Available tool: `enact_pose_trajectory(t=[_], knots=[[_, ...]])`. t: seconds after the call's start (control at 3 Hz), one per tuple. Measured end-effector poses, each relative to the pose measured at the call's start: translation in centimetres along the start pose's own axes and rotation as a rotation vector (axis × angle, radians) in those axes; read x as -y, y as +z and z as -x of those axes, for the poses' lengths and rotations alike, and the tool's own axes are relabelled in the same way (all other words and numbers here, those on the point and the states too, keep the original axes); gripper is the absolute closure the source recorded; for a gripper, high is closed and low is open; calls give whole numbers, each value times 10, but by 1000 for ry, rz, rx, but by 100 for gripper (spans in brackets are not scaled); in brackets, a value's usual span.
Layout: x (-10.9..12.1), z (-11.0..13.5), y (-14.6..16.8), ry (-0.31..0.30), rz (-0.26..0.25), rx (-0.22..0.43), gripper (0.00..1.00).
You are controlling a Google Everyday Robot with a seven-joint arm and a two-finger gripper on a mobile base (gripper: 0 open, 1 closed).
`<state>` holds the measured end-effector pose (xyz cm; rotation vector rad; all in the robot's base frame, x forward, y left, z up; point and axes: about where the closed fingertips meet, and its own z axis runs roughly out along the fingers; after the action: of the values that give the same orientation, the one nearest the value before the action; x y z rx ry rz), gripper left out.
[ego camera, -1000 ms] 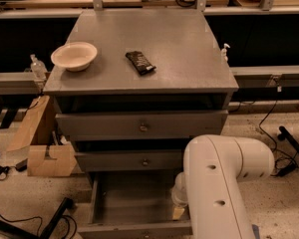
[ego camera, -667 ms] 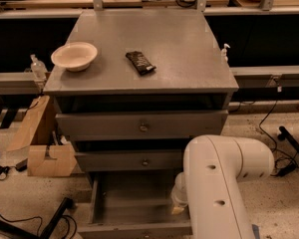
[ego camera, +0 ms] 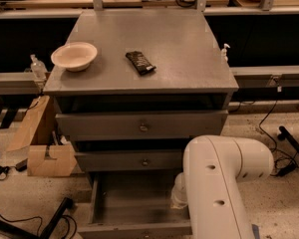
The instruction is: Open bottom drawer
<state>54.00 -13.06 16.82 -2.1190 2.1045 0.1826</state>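
While the bottom drawer [ego camera: 134, 210] stands pulled out at the foot of the cabinet [ego camera: 179, 49], the white arm [ego camera: 224, 183] folds down at the drawer's right edge; the claw [ego camera: 179, 192] sits there, whether spread or pressed together I cannot tell.

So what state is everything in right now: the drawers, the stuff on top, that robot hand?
Bottom drawer: open, tray looks empty.
Middle drawer: shut.
Top drawer: looks shut.
Bowl: upright, empty, on the cabinet top.
Dark packet: lying flat beside the bowl, apart from it.
Gripper: low at the open drawer's right side, mostly hidden behind the arm.
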Motion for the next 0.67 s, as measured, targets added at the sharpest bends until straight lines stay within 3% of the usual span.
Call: enact_pose_trajectory(t=[0.33, 0.67], knots=[[-2, -1, 2, 4, 2, 0, 100], [-27, -5, 8, 32, 17, -3, 100]])
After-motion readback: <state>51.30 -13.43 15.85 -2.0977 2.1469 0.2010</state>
